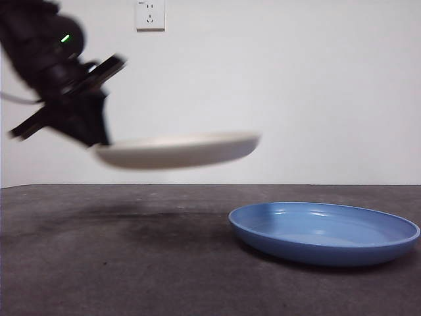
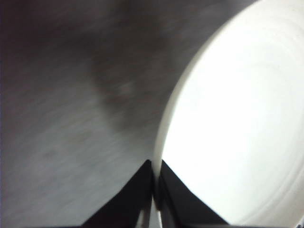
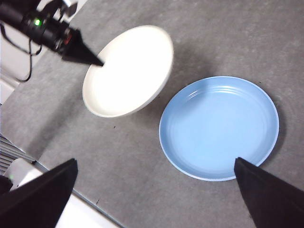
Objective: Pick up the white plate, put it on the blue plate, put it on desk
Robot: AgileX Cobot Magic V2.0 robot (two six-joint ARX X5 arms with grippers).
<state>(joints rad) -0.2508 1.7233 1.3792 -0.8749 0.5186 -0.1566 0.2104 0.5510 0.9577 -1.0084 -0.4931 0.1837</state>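
The white plate (image 1: 177,150) hangs in the air, roughly level and well above the desk (image 1: 99,263). My left gripper (image 1: 99,141) is shut on its left rim. In the left wrist view the two jaws (image 2: 154,190) pinch the rim of the white plate (image 2: 237,123). The blue plate (image 1: 323,232) lies flat on the desk to the right, apart from the white one and lower. From high above, the right wrist view shows the white plate (image 3: 128,71), the left gripper (image 3: 95,61) and the blue plate (image 3: 218,126) side by side. My right gripper (image 3: 154,162) is open and holds nothing.
A wall socket (image 1: 150,14) sits on the white wall behind the desk. The desk's edge (image 3: 57,173) runs near the right gripper's jaw, with a white object (image 3: 21,173) beyond it.
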